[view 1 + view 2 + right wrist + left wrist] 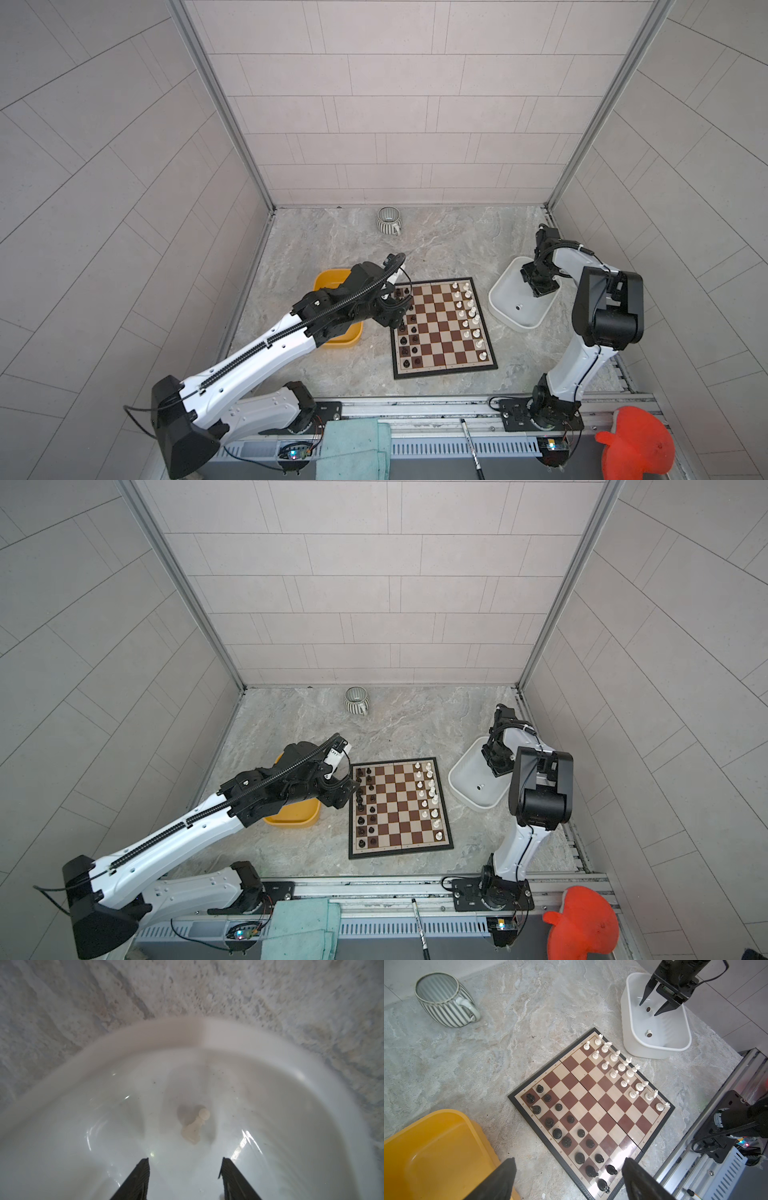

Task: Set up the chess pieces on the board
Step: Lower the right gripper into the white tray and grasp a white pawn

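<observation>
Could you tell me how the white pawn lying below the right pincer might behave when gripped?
The white pawn lies on its side with a round base, so it may roll on the glossy floor of the white tray. It looks like small, rigid plastic: probably light and apt to squirt from the open right pincer.

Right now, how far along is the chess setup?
Nearly done. All sixteen black pieces stand on the board; the white pieces lack two pawns. In hand: the right gripper, open, hovers over a white pawn lying in the white tray. To do: that pawn and a second pawn there. The left gripper is open and empty.
</observation>
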Action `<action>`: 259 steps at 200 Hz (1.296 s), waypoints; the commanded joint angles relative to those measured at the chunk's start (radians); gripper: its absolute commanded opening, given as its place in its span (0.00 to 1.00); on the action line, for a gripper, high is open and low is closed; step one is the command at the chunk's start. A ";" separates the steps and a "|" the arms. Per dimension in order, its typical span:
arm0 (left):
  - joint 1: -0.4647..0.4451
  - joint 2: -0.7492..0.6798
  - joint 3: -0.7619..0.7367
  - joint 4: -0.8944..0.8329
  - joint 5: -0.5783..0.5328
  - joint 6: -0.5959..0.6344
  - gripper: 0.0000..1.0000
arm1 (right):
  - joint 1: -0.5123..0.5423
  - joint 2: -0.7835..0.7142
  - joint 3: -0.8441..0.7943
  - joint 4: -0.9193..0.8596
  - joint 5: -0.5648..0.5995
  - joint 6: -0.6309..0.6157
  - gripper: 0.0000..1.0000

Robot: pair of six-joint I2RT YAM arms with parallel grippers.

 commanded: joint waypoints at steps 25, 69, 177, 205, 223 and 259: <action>-0.002 -0.015 0.004 -0.007 -0.018 0.017 0.87 | -0.021 0.035 0.026 -0.009 0.022 0.110 0.54; -0.002 -0.011 0.003 -0.004 -0.011 0.015 0.87 | -0.032 0.059 0.016 0.016 -0.001 0.139 0.53; -0.002 -0.008 0.000 0.004 0.013 0.011 0.87 | -0.073 0.050 -0.039 0.056 -0.035 0.238 0.40; -0.002 -0.006 -0.001 0.005 0.017 0.010 0.87 | -0.076 0.050 -0.048 0.072 -0.049 0.240 0.35; -0.002 -0.008 -0.001 0.005 0.016 0.010 0.87 | -0.077 0.048 -0.055 0.078 -0.055 0.238 0.33; -0.002 -0.007 -0.002 0.008 0.019 0.007 0.87 | -0.077 0.039 -0.064 0.090 -0.064 0.227 0.27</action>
